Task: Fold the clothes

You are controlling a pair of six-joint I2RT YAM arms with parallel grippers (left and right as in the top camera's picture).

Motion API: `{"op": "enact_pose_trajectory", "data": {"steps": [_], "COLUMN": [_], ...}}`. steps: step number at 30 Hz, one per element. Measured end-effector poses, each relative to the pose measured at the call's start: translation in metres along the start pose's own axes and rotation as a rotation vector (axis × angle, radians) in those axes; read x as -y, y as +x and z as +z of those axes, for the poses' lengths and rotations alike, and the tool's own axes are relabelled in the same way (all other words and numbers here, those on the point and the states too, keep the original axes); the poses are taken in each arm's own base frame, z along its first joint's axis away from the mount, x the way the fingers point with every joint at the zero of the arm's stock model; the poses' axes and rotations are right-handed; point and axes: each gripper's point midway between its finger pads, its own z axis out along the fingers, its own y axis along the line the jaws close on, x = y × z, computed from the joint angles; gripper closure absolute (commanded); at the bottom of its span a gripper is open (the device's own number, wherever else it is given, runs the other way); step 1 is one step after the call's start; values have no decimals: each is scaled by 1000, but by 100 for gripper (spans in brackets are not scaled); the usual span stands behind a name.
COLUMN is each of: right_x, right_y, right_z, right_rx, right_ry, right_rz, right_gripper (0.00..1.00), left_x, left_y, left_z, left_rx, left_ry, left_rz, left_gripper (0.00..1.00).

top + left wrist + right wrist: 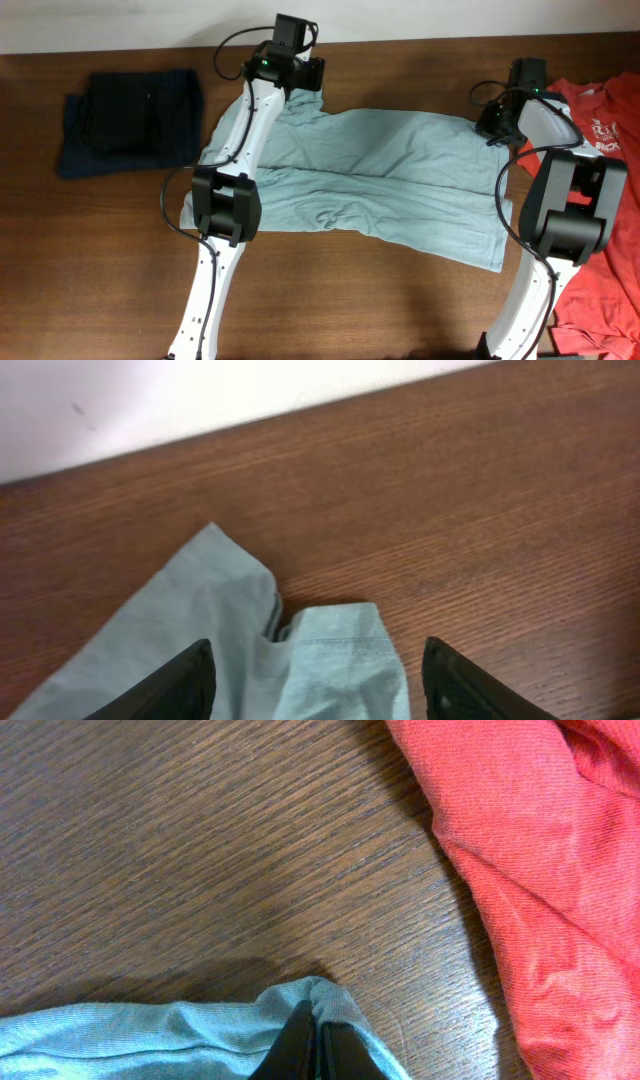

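Note:
The pale grey-blue T-shirt (370, 180) lies folded lengthwise across the middle of the table. My left gripper (300, 85) is at the shirt's far left corner. In the left wrist view it (320, 690) stands open, its dark fingers (190, 685) set wide on either side of a hemmed flap of the shirt (340, 660) that rests on the wood. My right gripper (497, 125) is at the shirt's far right corner. There its jaws (315, 1045) are shut, pinching a raised fold of the shirt (200, 1025).
A red-orange T-shirt (600, 120) with white print lies at the right edge, close to my right gripper, and shows in the right wrist view (520, 870). Dark navy pieces (130, 120) are stacked at the far left. A pale wall (200, 400) borders the table's far edge.

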Motion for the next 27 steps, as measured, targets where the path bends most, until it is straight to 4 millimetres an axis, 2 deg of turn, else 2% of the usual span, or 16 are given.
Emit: {"op": "enact_pose_trajectory", "data": {"steps": [8,12,14,23,27], "right_x": [0,0,0,-1,-1], "right_y": [0,-1,-1,-2,-2], "right_z": [0,0,0,0,0], "right_rx": [0,3,3,6,6], "right_ry": [0,-1,-1,-2,-2], "right_rz": [0,0,0,1,0], "right_gripper": [94,94,94,96,96], "left_x": [0,-1,-2,-7,-11], "left_y": [10,16,18,17,16], "left_z": [12,18,20,21,21], "left_rx": [-13,-26,-28,-21,-18], "left_ry": [3,-2,-7,-37,-43], "left_rz": [0,0,0,5,1], "left_gripper": [36,41,45,86,93]}}
